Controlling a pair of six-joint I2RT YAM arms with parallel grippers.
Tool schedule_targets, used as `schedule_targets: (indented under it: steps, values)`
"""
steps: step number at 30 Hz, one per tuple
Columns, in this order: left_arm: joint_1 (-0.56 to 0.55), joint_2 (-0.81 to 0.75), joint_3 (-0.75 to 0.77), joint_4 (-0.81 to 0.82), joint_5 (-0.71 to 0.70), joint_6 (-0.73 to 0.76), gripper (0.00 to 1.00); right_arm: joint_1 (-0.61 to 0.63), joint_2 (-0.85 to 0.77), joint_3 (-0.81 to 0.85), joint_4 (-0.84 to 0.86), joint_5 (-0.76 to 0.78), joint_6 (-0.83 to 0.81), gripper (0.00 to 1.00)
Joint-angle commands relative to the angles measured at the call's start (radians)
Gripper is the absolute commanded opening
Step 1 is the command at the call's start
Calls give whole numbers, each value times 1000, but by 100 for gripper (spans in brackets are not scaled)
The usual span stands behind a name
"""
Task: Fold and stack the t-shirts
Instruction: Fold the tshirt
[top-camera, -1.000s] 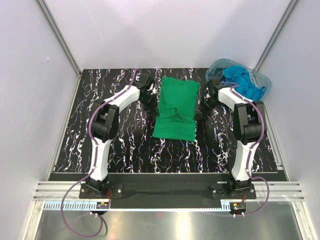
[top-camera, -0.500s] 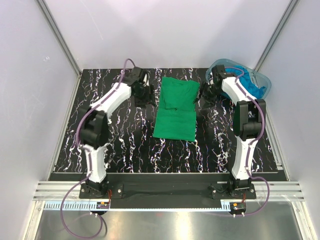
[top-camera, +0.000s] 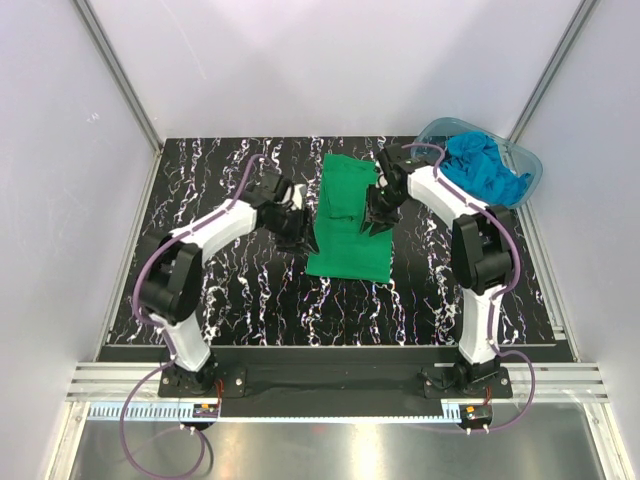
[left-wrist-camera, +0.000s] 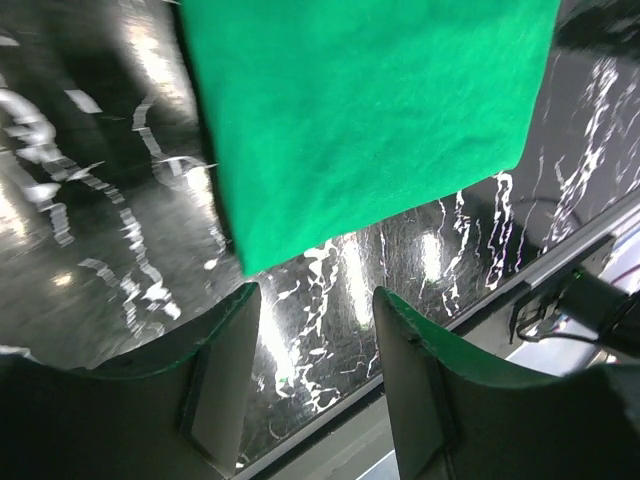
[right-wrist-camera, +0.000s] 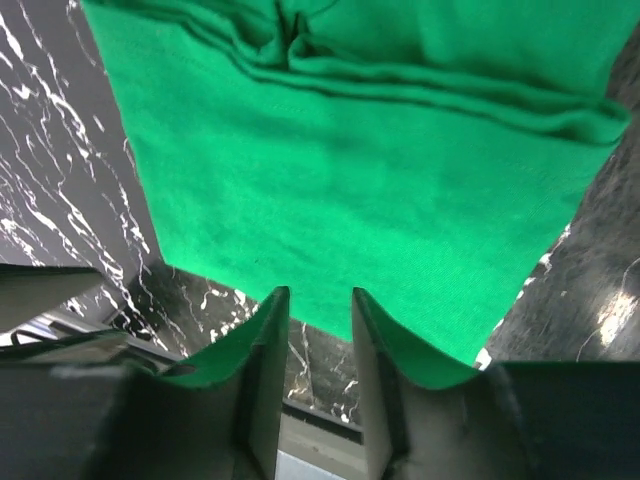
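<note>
Left claw (top-camera: 296, 222) and right claw (top-camera: 378, 212), both released, are moving inward over the green t-shirt (top-camera: 350, 245); side folds are appearing complete

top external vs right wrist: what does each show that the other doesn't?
Only top external: the tub holding blue shirts, and the left arm. Only right wrist: the right gripper with jaws apart and nothing between them, plus the layered fold edges of the green shirt in detail. Both: the green shirt lying on the table, with the right gripper over it.
</note>
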Motion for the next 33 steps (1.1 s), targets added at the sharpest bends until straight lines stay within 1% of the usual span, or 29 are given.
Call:
schedule_targets:
  steps: [1,2,3,4,5,8,10,14,20,26,28,31,32,33]
  values:
    - [-30,16,33,73,51,13,52,-22,-44,-39,48,-34,17,34]
    - [-33,18,21,100,60,10,51,-24,-64,-79,57,-101,9,31]
    - [-33,18,9,123,98,-4,49,-22,-72,-102,74,-144,3,26]
    - [-33,21,0,143,117,-13,46,-24,-84,-166,91,-183,-2,17]
    - [-33,35,-13,165,129,-19,45,-24,-117,-205,110,-233,1,12]
    - [-33,71,-28,165,145,-35,41,-25,-182,-347,168,-226,6,3]
    - [-33,79,-42,173,134,-44,40,-33,-208,-440,189,-223,10,2]
    - [-31,107,-74,157,78,-38,40,-59,-245,-561,267,-200,17,1]
    - [-19,164,-125,121,-7,-16,38,-117,-233,-616,271,-165,-9,0]
    - [-13,127,-186,108,-35,14,38,-156,-245,-637,242,-163,-37,0]
    - [-14,95,-195,96,-30,27,42,-159,-259,-642,223,-160,-46,2]
    - [-17,1,-215,78,-28,25,48,-160,-317,-654,185,-153,-54,4]
    - [-17,-51,-223,67,-30,21,54,-165,-349,-657,171,-153,-54,9]
    - [-17,-72,-223,58,-27,8,56,-167,-365,-662,165,-153,-54,16]
